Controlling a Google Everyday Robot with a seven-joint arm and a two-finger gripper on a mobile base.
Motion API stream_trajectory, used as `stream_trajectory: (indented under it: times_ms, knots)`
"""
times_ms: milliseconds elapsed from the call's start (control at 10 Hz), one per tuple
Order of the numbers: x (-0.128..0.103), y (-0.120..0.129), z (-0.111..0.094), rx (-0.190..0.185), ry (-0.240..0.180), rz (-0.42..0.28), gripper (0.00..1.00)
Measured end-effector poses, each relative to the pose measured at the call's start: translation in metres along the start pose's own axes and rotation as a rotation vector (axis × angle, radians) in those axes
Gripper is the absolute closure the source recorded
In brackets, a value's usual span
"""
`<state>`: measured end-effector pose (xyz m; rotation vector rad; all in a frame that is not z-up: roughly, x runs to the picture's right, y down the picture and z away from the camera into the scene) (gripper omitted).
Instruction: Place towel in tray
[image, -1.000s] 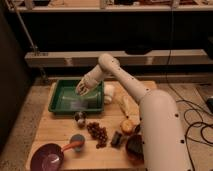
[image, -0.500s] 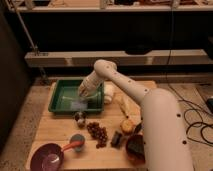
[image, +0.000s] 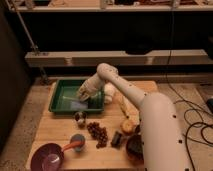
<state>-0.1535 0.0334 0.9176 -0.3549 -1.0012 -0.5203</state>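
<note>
A green tray (image: 62, 97) sits at the back left of the wooden table. A pale, whitish towel (image: 82, 103) lies inside the tray near the middle of its front side. My gripper (image: 84, 93) is at the end of the white arm, low inside the tray just above the towel and seemingly touching it.
On the table: a white round object (image: 108, 93) right of the tray, a small dark-and-white object (image: 80, 118), a bunch of dark grapes (image: 98, 133), a purple pan with an orange handle (image: 76, 143), a blue cup, yellow and orange items (image: 127, 125), and a dark bowl (image: 135, 147).
The arm has swung lower and further into the tray, bringing the gripper down toward the tray floor.
</note>
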Motion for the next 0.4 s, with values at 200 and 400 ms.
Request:
stream_trajectory:
  times_ms: [200,400]
  knots:
    - [0.0014,-0.0001,-0.0007,-0.001,-0.011,0.004,0.2]
    - [0.0003,-0.0012,0.0002,-0.001,-0.012,0.003,0.2]
